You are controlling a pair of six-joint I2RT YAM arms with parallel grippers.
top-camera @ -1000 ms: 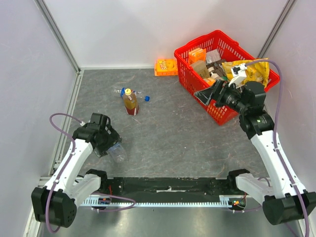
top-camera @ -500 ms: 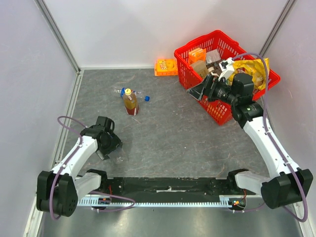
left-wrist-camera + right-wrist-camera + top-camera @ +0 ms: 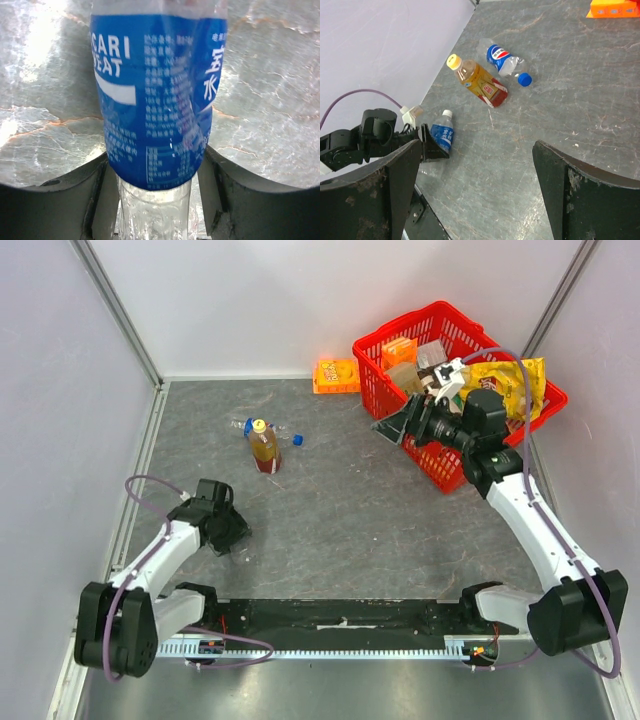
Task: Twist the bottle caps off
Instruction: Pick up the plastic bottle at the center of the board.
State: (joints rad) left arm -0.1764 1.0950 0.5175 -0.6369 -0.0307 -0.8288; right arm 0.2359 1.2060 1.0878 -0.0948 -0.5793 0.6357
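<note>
Over the grey marbled surface [image 3: 400, 520], left gripper [image 3: 232, 533] jaws clamp a blue-labelled bottle [image 3: 155, 90]; right gripper [image 3: 475, 150] jaws gape wide.

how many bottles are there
3: an amber bottle mid-table, a clear bottle lying just behind it, and a blue-labelled bottle held in the left gripper. The basket may hide more.

amber bottle [image 3: 265, 452]: upright, yellow cap [image 3: 259, 425] on | clear bottle [image 3: 502, 59]: flat, blue cap [image 3: 524, 79] on | gripped bottle [image 3: 155, 100]: white cap [image 3: 447, 114] on
</note>
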